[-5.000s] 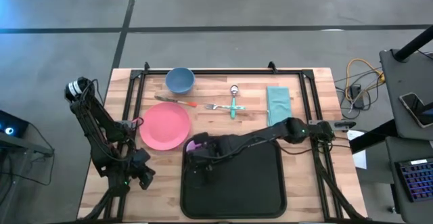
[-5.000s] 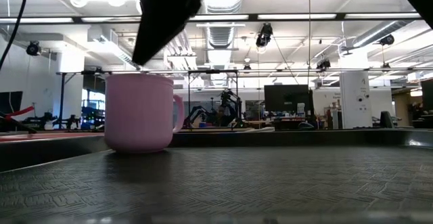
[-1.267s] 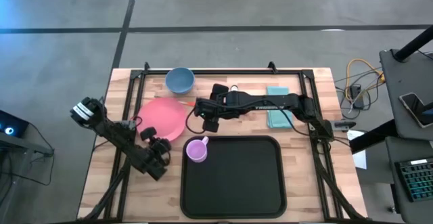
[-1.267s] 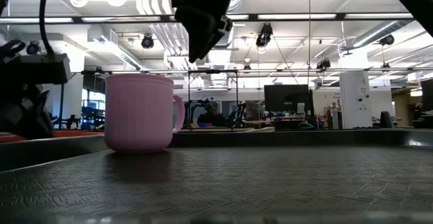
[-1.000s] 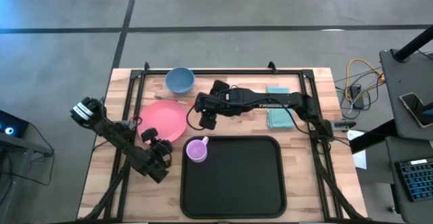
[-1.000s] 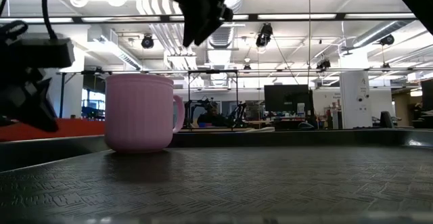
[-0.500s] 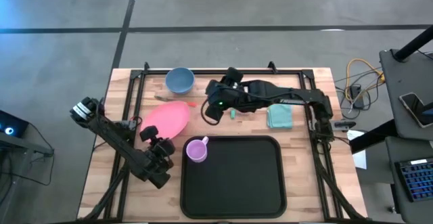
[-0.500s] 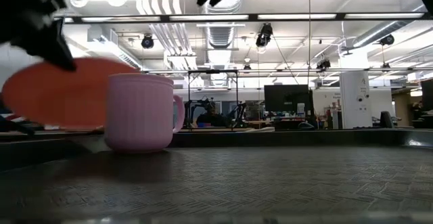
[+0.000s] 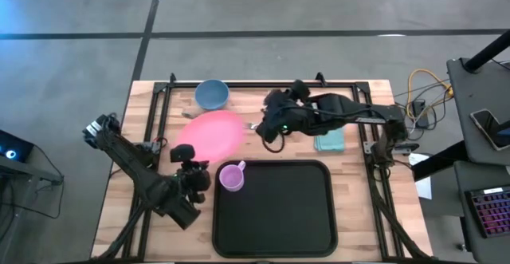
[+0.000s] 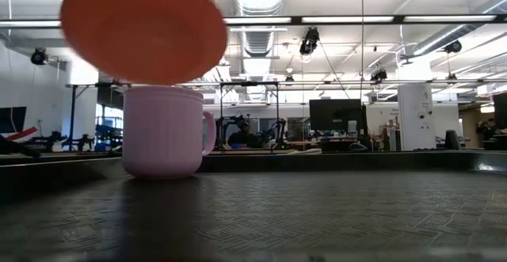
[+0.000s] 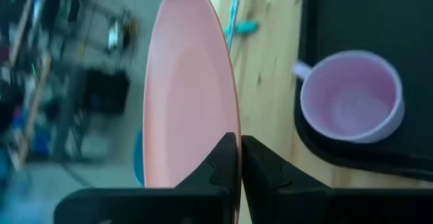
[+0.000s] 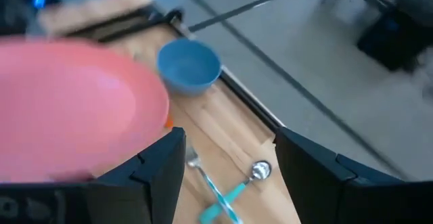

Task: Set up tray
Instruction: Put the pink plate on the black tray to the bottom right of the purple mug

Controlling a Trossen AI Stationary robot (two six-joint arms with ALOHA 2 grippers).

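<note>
Wooden table (image 9: 358, 224): tray (image 9: 279, 216), bowl (image 9: 212, 94), napkin (image 9: 329, 141)

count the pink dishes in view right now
2. The round pink plate is lifted off the table, gripped at its edge by the left gripper. The small pink mug stands in the black rectangular tray's far left corner. None appear hidden.

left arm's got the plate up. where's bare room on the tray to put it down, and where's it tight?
Most of the tray is bare: everything right of the pink mug, which sits in its far-left corner. Crowded: the table strip beyond the tray, with the blue bowl, cutlery, teal cloth and open right gripper. The shut left gripper holds the pink plate raised.
</note>
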